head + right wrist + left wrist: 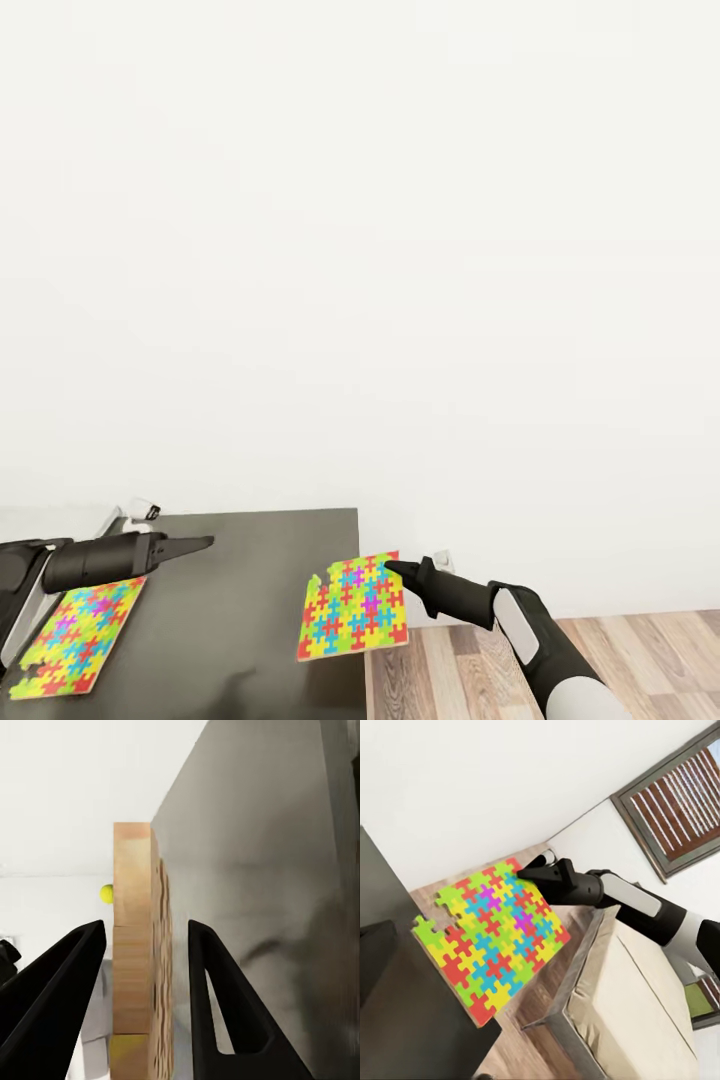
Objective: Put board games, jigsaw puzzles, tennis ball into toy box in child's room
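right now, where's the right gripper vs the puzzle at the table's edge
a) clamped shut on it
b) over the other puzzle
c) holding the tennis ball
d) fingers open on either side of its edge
d: in the right wrist view the right gripper has its fingers spread on either side of the jigsaw puzzle edge, with gaps showing.

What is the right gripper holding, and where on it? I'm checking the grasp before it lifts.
Nothing is clamped: the right gripper is open, its fingers straddling the far corner edge of the jigsaw puzzle that overhangs the table.

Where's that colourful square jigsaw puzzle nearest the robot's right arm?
In the head view, the colourful square jigsaw puzzle sits at the dark grey table's right edge, overhanging it, with the right gripper at its far corner.
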